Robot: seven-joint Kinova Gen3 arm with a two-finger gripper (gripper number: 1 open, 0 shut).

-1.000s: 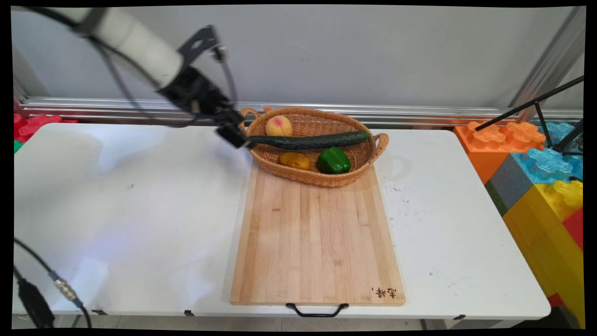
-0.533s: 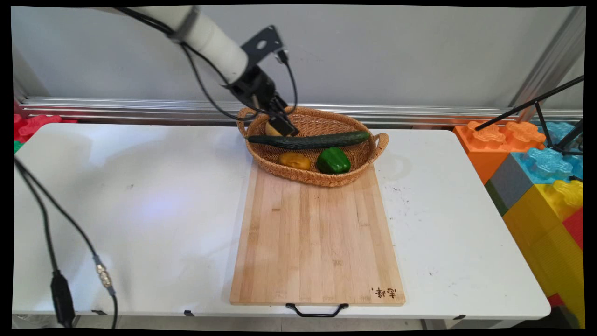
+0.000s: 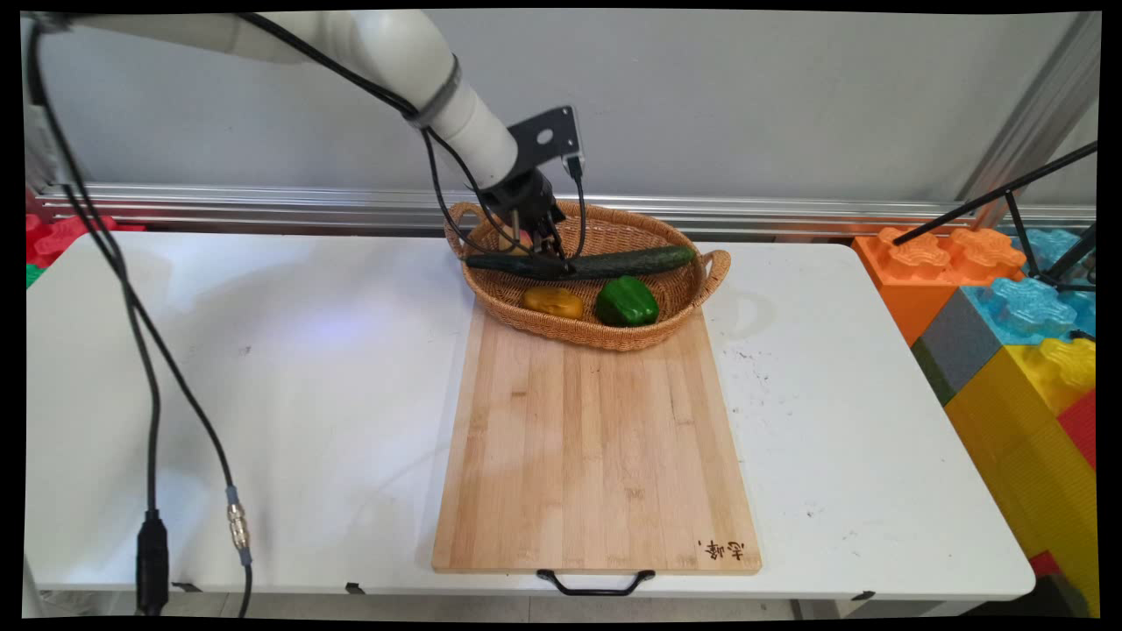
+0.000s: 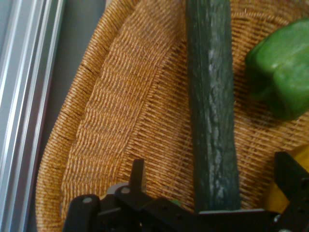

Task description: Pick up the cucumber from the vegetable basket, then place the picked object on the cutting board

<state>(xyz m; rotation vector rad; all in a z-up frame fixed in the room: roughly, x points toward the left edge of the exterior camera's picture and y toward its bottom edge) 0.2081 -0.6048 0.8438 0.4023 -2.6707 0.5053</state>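
Gripper has moved right and lower into the wicker basket | fingers spread astride the cucumber | arm slants down from upper left.

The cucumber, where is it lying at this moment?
In the main view the cucumber lies across the wicker basket at the table's far side, behind the green pepper, with the gripper over its left part.

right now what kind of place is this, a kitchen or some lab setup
Probably a robot lab test bench, not a kitchen: a plain white table against a bare wall, the gripper over a wicker basket of vegetables, and big coloured foam blocks stacked on the right.
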